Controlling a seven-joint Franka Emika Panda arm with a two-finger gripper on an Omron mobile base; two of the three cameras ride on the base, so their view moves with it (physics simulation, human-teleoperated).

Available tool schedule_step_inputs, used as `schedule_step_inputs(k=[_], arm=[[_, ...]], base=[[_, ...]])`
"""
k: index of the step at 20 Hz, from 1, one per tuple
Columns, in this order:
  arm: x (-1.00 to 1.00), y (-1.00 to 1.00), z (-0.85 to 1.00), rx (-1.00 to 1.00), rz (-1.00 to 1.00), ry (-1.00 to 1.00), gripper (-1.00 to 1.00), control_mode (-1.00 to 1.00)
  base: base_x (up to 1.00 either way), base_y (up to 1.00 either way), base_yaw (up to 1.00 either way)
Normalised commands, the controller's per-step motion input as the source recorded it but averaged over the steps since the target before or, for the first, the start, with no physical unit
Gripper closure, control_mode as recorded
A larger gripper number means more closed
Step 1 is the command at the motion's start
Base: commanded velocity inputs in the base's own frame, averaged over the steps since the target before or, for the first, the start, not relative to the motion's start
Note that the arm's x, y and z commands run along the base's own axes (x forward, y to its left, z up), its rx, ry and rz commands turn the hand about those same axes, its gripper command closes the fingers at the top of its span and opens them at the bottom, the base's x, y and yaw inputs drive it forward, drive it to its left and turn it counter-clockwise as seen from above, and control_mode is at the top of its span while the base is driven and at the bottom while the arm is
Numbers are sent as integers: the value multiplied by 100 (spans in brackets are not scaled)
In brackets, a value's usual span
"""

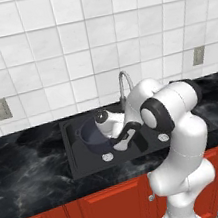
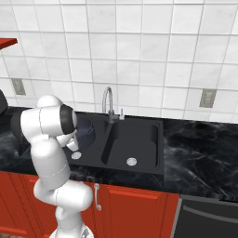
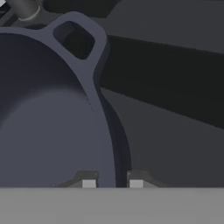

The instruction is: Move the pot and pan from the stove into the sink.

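Down in the hand view, the claw [image 3: 112, 183] has its two small dark tips set narrowly apart, one on each side of the rim of the deep round dark blue-grey pot [image 3: 48, 113]; the wall of the pot stands in the slim gap between them, so the claw is closed on that rim. One of the pot's small loop handles [image 3: 76, 39] shows just beyond, at the top of that view.

From the left base view the pot [image 1: 91, 133] is held up over the left bowl of the dark black sunken sink [image 1: 80, 164], with the white arm bent down over it and hiding its right part. From the right base view only a dark sliver of the pot [image 2: 85, 131] shows past the arm's elbow, again over the left bowl.

One pot can be counted. The sink [image 2: 153, 158] has two bowls, each with a round silver drain: the left drain [image 1: 107, 157] lies just beside the pot, the right drain [image 2: 131, 161] lies in a bare bowl. One curved silver gooseneck faucet [image 2: 108, 103] rises behind the divider between the bowls, near the pot's far side.

Around the sink runs the black marbled countertop [image 2: 200, 148], over red cabinet doors [image 2: 135, 209]. Two grey wall outlets [image 1: 1, 108] sit on the white tiled wall, well apart.
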Motion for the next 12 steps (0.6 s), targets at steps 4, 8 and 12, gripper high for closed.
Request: schedule_step_inputs(k=[4, 8, 12], arm=[[0, 0, -1, 0, 0, 0, -100, -100], [0, 0, 0, 0, -1, -4, -100, -100], [0, 0, 27, 1, -6, -6, -100, -100]], base=[[0, 0, 0], [0, 0, 0], [0, 0, 0]])
